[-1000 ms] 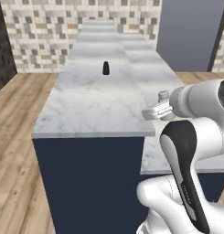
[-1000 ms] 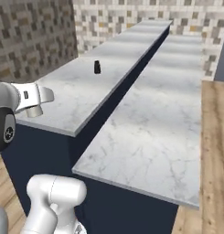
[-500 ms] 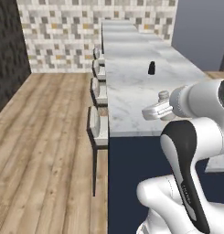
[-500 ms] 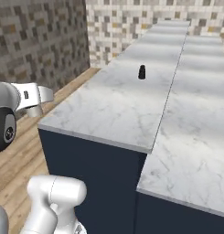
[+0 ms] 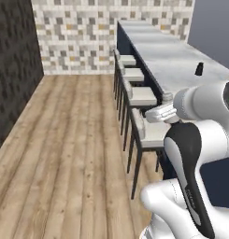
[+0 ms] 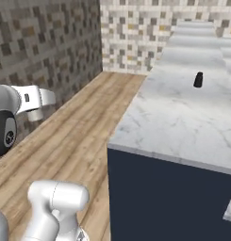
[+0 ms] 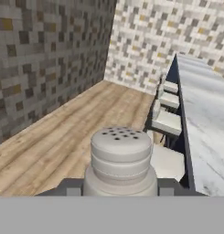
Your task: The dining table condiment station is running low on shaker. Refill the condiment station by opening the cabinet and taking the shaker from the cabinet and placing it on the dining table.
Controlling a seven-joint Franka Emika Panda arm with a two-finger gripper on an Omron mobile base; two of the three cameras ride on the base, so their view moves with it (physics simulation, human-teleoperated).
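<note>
The shaker (image 7: 121, 155), pale grey-beige with a perforated cap, stands upright between my fingertips in the hand view. My gripper (image 7: 120, 189) is shut on it. In the left base view the gripper (image 5: 159, 113) hangs beside the dining table (image 5: 172, 60), over the stools, and the shaker's cap (image 5: 167, 96) pokes up from it. From the right base camera, the gripper (image 6: 41, 100) is over the wooden floor, left of the dining table (image 6: 183, 113). The cabinet is out of view.
A small black object (image 5: 199, 69) (image 6: 198, 79) stands on the marble top. Pale-cushioned stools (image 5: 141, 95) (image 7: 170, 121) line the table's left side. The wood floor (image 5: 64, 140) stretches to a dark stone wall (image 5: 13, 70) and a mosaic-tiled wall (image 5: 74, 32).
The whole picture has swung in both base views, so the base has turned; the table now sits further right. The grip on the shaker is unchanged.
</note>
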